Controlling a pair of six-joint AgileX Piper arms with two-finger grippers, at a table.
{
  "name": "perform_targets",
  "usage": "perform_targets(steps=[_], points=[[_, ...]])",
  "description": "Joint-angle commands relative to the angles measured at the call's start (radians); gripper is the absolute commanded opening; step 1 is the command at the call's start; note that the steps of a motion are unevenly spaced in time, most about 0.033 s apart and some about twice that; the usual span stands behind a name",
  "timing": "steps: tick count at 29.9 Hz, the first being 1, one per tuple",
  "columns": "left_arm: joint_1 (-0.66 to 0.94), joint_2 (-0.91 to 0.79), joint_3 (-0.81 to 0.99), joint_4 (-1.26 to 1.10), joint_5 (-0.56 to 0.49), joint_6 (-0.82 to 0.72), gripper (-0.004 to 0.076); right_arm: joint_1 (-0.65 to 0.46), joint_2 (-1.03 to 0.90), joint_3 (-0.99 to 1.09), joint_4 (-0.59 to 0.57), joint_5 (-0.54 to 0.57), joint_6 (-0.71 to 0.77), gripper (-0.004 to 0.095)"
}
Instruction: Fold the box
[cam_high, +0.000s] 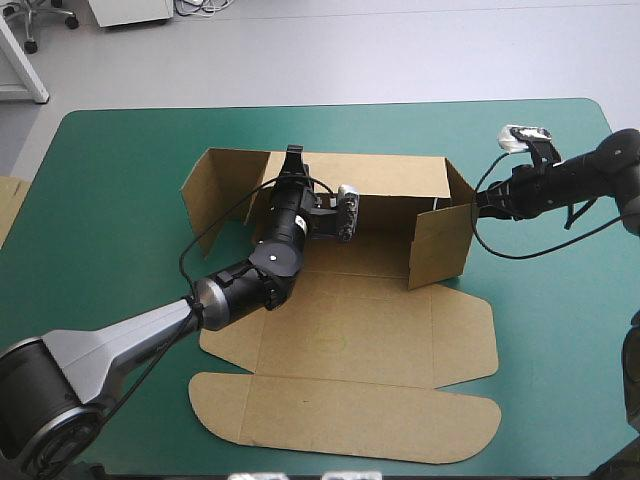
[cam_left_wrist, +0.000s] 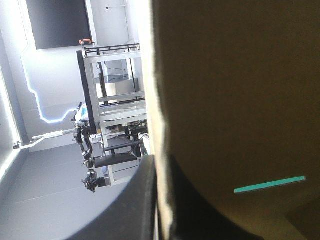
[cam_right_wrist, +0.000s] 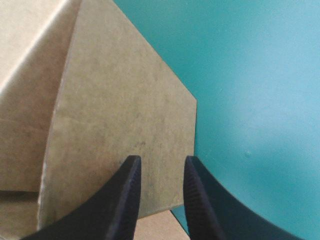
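I see the brown box (cam_high: 350, 345) mid-table on the teal-green cover (cam_high: 110, 190), its far wall and side flaps raised and its lid flat toward the near edge. My left gripper (cam_high: 292, 156) pinches the far wall's top edge. My right gripper (cam_right_wrist: 160, 165) has its fingers slightly apart at the right flap, with no board between them.

Left arm (cam_high: 120, 345) reaches diagonally forward from the near left corner, elbow bent. Left end effector (cam_high: 293, 158): fingers all but closed, clamping the box (cam_high: 395, 175). Right arm (cam_high: 590, 170) enters from the right side, forearm roughly level. Right end effector (cam_right_wrist: 160, 167): fingers slightly parted, pointing leftward.
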Motion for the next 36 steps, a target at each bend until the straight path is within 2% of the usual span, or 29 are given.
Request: perform_targets(steps=[1, 6, 12, 20, 23, 27, 30, 36], points=[[-0.003, -0.033, -0.025, 0.023, 0.016, -0.009, -0.001, 0.0, -0.084, 0.012, 0.024, -0.039, -0.03, 0.0277], [-0.003, -0.033, -0.025, 0.023, 0.016, -0.011, -0.001, 0.0, -0.147, 0.115, 0.104, -0.125, -0.165, 0.0277], [-0.003, -0.033, -0.025, 0.025, 0.017, -0.036, -0.001, 0.0, -0.189, 0.237, 0.116, -0.18, -0.275, 0.0278], [-0.003, -0.033, -0.025, 0.025, 0.017, -0.046, -0.001, 0.007, -0.196, 0.307, 0.204, -0.152, -0.514, 0.0289], [-0.003, -0.033, -0.025, 0.028, 0.017, -0.059, -0.001, 0.021, -0.196, 0.307, 0.177, -0.141, -0.516, 0.0315], [-0.003, -0.033, -0.025, 0.028, 0.017, -0.059, -0.001, 0.037, -0.196, 0.307, 0.17, -0.121, -0.536, 0.0436], [-0.003, -0.033, -0.025, 0.028, 0.017, -0.059, -0.001, 0.041, -0.196, 0.307, 0.175, -0.159, -0.543, 0.0501], [-0.003, -0.033, -0.025, 0.028, 0.017, -0.059, -0.001, 0.061, -0.196, 0.307, 0.201, -0.182, -0.557, 0.0503]])
